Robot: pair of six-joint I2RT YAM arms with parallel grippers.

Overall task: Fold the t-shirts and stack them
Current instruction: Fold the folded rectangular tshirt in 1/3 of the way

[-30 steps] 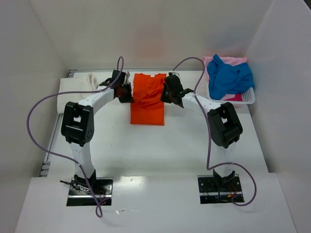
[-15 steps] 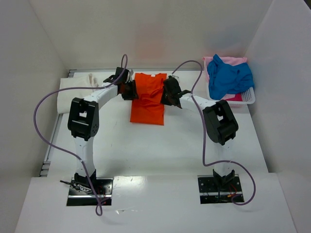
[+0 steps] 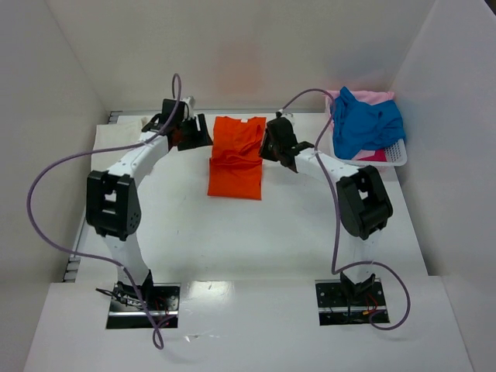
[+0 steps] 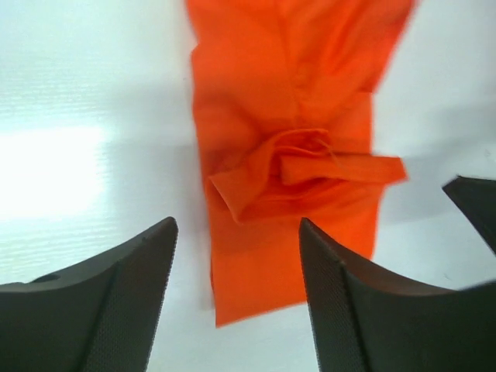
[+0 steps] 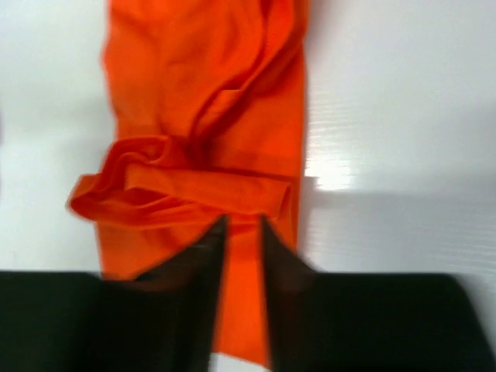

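The orange t-shirt (image 3: 235,159) lies lengthwise on the table, with a bunched fold (image 4: 298,167) across its middle (image 5: 186,186). My left gripper (image 3: 198,133) hovers just off the shirt's left edge. It is open (image 4: 236,225) and holds nothing. My right gripper (image 3: 273,147) is over the shirt's right edge. Its blurred fingers (image 5: 242,225) stand a narrow gap apart, and flat orange cloth shows between them. A blue t-shirt (image 3: 364,124) is heaped on a pink one (image 3: 373,97) in the basket. A cream-white one (image 3: 108,147) lies at the far left.
The white plastic basket (image 3: 399,155) sits at the back right against the wall. White walls close in the table on three sides. Purple cables (image 3: 46,186) loop from both arms. Bare white table (image 3: 248,232) lies in front of the orange shirt.
Both grippers have let go of the orange shirt. The left one opened and drew back to the left, off the cloth. The right one opened, then narrowed again, staying at the shirt's right edge.
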